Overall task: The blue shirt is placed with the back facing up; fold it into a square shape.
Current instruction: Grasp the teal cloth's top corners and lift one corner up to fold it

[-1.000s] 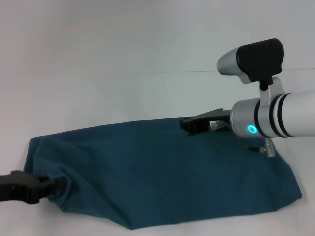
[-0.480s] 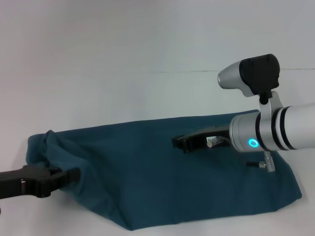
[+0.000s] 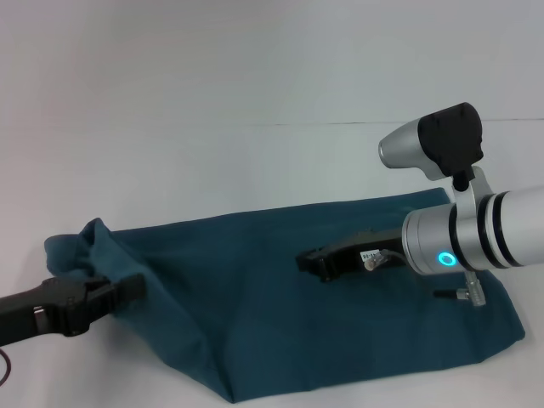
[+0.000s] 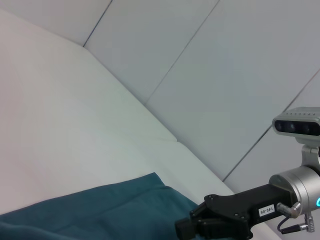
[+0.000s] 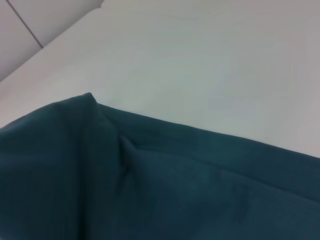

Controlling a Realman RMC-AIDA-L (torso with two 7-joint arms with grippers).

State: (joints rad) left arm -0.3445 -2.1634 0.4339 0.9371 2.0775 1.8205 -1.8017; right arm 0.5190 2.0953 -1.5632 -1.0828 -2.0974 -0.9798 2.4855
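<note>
The blue shirt [image 3: 280, 323] lies as a long band across the near part of the white table [image 3: 238, 161]. My left gripper [image 3: 132, 287] is at the shirt's left end, shut on the fabric, and holds a raised fold over the cloth. My right gripper [image 3: 311, 262] hovers low over the middle of the shirt; its fingers do not show clearly. The left wrist view shows the shirt [image 4: 100, 212] with the right gripper [image 4: 195, 227] above it. A creased stretch of the shirt [image 5: 150, 190] fills the lower part of the right wrist view.
Bare white tabletop stretches behind the shirt to a seam [image 3: 340, 125] where the back wall begins. The shirt's near edge runs close to the table's front. The right arm's silver wrist and its camera [image 3: 442, 140] stand over the shirt's right part.
My left gripper has moved right and slightly up, dragging the shirt's left end inward as a lifted fold. The right gripper has come from the back edge toward the shirt's middle.
</note>
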